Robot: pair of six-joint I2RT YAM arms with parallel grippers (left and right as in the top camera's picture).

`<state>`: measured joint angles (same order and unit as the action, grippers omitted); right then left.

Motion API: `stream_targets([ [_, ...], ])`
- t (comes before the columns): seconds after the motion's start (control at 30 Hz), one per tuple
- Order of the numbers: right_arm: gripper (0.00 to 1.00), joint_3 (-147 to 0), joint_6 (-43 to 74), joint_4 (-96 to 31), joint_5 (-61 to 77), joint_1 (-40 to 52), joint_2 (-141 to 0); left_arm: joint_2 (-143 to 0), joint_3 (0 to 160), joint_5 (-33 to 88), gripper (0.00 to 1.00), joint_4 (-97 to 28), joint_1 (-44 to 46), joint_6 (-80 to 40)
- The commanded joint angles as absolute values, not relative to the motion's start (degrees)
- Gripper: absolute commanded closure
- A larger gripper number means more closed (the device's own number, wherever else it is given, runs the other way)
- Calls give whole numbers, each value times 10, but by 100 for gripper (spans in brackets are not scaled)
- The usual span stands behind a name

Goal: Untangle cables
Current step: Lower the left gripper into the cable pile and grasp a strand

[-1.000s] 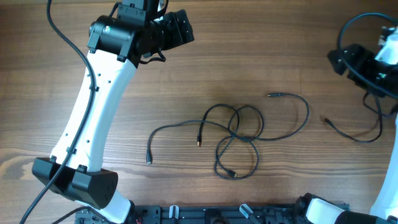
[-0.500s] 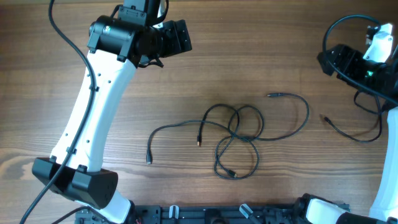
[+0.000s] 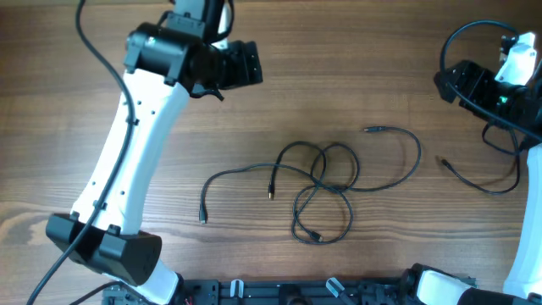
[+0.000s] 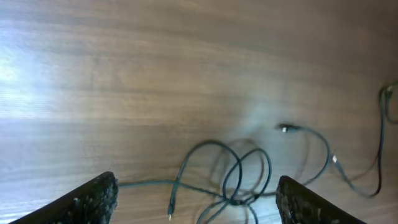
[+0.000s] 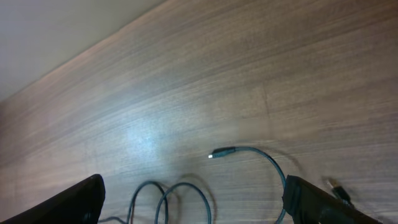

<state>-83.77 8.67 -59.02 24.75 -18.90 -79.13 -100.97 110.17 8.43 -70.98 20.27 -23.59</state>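
Observation:
The cables (image 3: 318, 181) lie in a loose tangle of thin black loops at the table's middle, plug ends spread to the left (image 3: 203, 216) and upper right (image 3: 371, 130). A separate black cord (image 3: 474, 185) lies off to the right. My left gripper (image 3: 241, 63) hovers open above the table's far side, up and left of the tangle. My right gripper (image 3: 453, 80) hangs open at the far right. In the left wrist view the tangle (image 4: 233, 198) shows between the open fingers (image 4: 93, 199). The right wrist view shows loops (image 5: 180, 196) and a plug end (image 5: 221, 152).
The wooden table (image 3: 389, 51) carries only the cords. The thicker black wires of the right arm (image 3: 474, 34) loop over the far right corner. A black rail (image 3: 288, 292) runs along the front edge.
My left gripper has drifted slightly toward the front and its jaws have narrowed a little. The right gripper shifted a little to the left. The cables have not moved.

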Motion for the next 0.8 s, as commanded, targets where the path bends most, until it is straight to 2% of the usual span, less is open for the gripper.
stream_targets([
  [0.0,6,-845,74,-596,238,-185,-797,-1003,1051,96,18,-702,232,-230],
  [0.43,6,-845,75,-603,238,-185,-797,-1003,924,93,20,-598,248,-338],
  [0.7,5,-845,76,-616,238,-185,-797,-1003,906,93,17,-554,254,-339],
  [0.77,1,-845,76,-619,238,-185,-797,-1003,906,93,15,-550,254,-339],
])
